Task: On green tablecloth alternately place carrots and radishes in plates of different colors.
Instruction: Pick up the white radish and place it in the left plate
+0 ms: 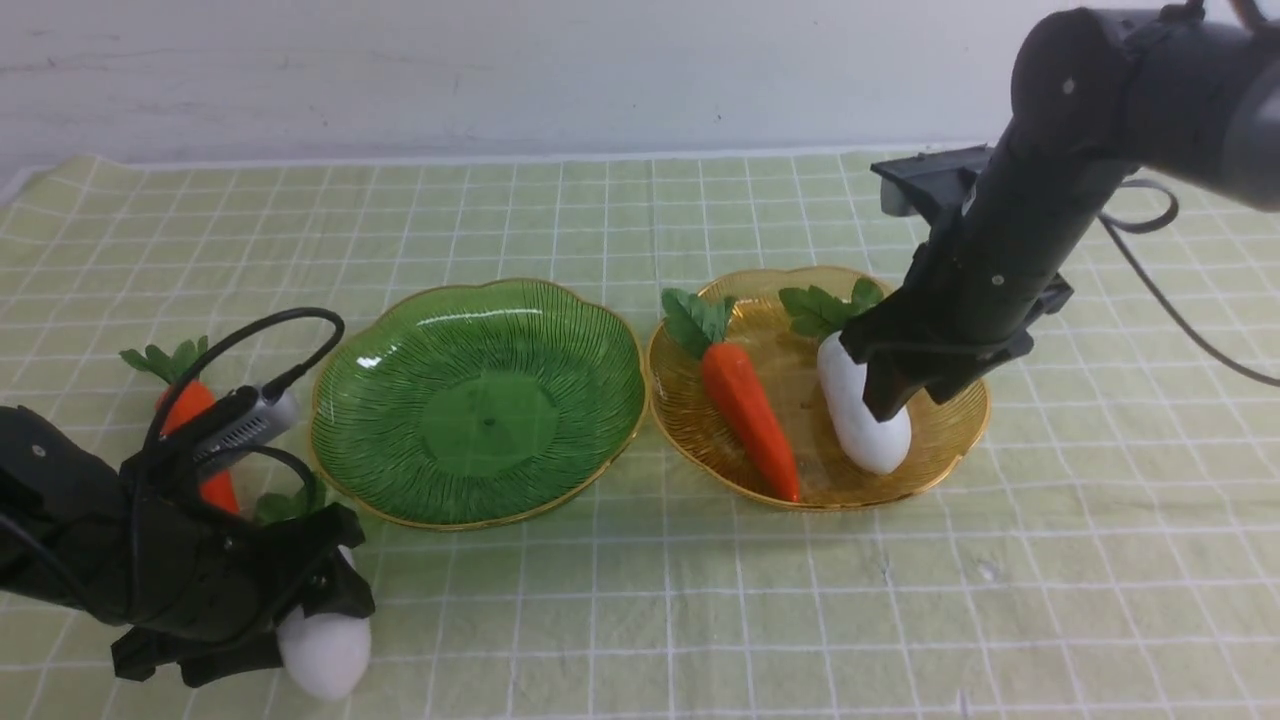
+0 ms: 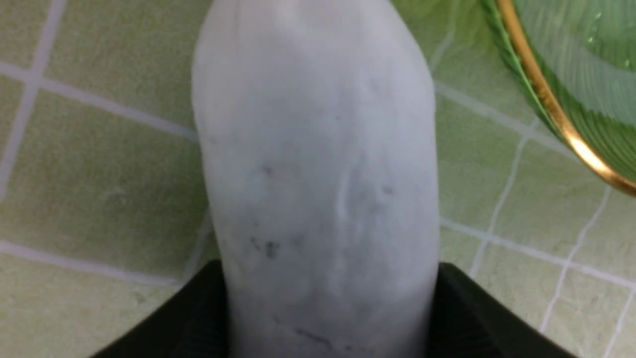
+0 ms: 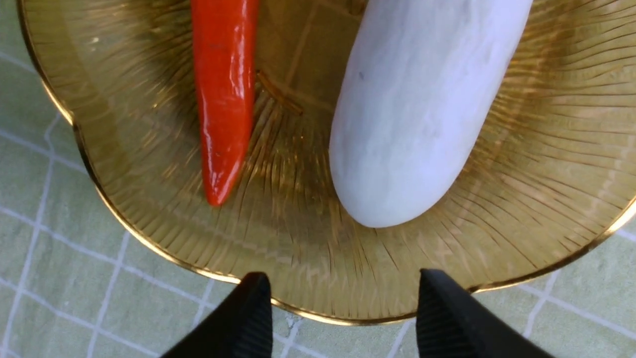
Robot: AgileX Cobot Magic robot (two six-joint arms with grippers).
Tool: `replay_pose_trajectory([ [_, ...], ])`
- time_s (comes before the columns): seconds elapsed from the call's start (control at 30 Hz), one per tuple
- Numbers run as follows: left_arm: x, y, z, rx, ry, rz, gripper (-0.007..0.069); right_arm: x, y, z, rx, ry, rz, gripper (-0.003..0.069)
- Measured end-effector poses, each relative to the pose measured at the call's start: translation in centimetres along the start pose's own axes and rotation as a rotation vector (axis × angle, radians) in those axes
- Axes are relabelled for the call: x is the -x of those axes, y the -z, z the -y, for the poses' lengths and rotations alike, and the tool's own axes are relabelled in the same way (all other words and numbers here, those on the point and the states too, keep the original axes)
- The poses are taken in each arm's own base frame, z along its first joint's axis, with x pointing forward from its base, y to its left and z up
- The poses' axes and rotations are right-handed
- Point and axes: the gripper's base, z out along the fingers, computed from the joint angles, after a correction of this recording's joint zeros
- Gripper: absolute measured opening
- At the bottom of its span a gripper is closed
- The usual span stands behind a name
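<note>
At the near left of the green tablecloth (image 1: 640, 600) the left hand (image 1: 300, 630) is clamped on the near radish (image 1: 325, 655), a finger against each flank; the loose carrot (image 1: 200, 440) lies just behind; the green plate (image 1: 590, 330) sits to their right; the amber plate (image 1: 680, 420) carries the plated carrot (image 1: 745, 405) and the plated radish (image 1: 860, 420) side by side; the right hand (image 3: 343, 293) hovers over that radish, fingers apart, its rounded end just beyond their tips.
</note>
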Motion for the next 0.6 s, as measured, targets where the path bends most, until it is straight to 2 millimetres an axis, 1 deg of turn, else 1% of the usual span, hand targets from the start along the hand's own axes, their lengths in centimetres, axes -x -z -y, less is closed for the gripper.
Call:
replay_pose_trajectory([
  [0.13, -0.3, 0.3, -0.1, 0.011, -0.043, -0.029, 0.0426, 0.0, 0.0, 0.2, -0.024, -0.001, -0.005, 0.0352],
  [0.27, -1.0, 1.6, -0.3, 0.024, -0.101, -0.084, 0.0426, -0.1, 0.0, 0.4, -0.04, -0.008, -0.007, 0.0336],
  [0.33, -1.2, 3.7, -0.5, 0.033, -0.142, -0.117, 0.0426, -0.1, 0.2, 0.4, -0.043, -0.013, -0.003, 0.0307],
  [0.37, -1.2, 5.0, -0.4, 0.034, -0.167, -0.134, 0.0426, -0.1, 0.5, 0.3, -0.043, -0.017, 0.005, 0.0293],
  [0.4, -1.1, 5.2, -0.3, 0.035, -0.17, -0.124, 0.0426, -0.1, 0.7, 0.2, -0.041, -0.018, 0.01, 0.0287],
  [0.43, -1.1, 6.4, -0.2, 0.033, -0.185, -0.145, 0.0426, -0.2, 1.2, 0.1, -0.038, -0.021, 0.021, 0.0275],
  [0.5, -0.3, 9.6, 1.1, 0.015, -0.232, -0.137, 0.0426, -0.8, 3.7, -0.5, -0.022, -0.026, 0.074, 0.0233],
  [0.53, 0.3, 10.7, 1.9, 0.0, -0.251, -0.122, 0.0426, -1.3, 4.9, -0.8, -0.02, -0.025, 0.098, 0.0217],
  [0.57, 0.4, 10.9, 2.0, -0.002, -0.256, -0.12, 0.0426, -1.5, 5.3, -0.9, -0.019, -0.024, 0.107, 0.0215],
  [0.6, 0.7, 11.5, 2.7, -0.015, -0.271, -0.105, 0.0426, -1.9, 6.0, -1.0, -0.018, -0.024, 0.117, 0.0204],
])
